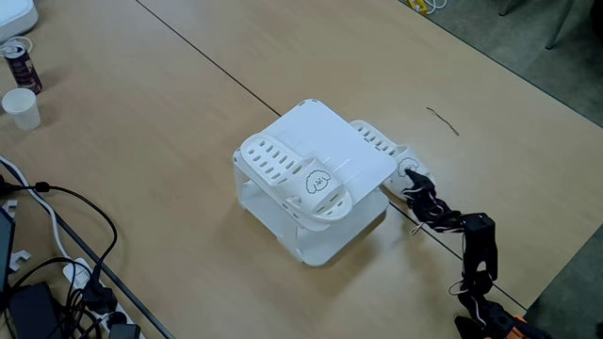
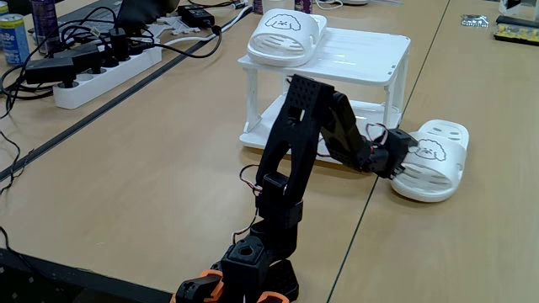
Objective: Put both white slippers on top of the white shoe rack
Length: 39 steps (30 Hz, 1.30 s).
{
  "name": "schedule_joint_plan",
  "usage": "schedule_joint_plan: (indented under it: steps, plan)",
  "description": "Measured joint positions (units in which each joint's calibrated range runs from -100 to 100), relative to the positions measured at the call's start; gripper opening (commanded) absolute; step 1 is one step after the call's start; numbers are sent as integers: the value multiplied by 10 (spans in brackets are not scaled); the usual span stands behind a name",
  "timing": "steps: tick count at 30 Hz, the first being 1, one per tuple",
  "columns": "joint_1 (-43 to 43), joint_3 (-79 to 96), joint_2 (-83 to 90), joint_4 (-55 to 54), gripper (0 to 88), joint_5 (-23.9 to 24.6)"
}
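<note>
no readable writing; cartoon face on each white slipper. claw [image 2: 402, 157] at toe of slipper on table [image 2: 429, 160], by rack's side; open or closed: cannot tell. other slipper [image 1: 297, 176] lies on top of white shoe rack [image 1: 325, 141], beyond claw. light wood table [image 1: 170, 113], dark seam. power strip [image 2: 105, 74], cables, can [image 1: 21, 63], paper cup [image 1: 21, 107] far off.

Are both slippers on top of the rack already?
No, one slipper sits on the rack; the other lies on the table by the gripper.

One slipper [image 1: 300, 179] atop the rack [image 1: 330, 137]; gripper [image 1: 412, 185] touching the other slipper [image 1: 384, 146]
</note>
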State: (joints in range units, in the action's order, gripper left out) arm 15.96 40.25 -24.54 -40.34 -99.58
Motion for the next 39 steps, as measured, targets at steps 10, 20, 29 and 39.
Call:
schedule_joint_plan:
  steps: [10,20,29,39]
  plan:
    - [12,-1,1,0,219,0]
    - [31,-66,-28,0,219,0]
    - [5,-70,-30,0,218,0]
    - [1,-70,-30,0,213,0]
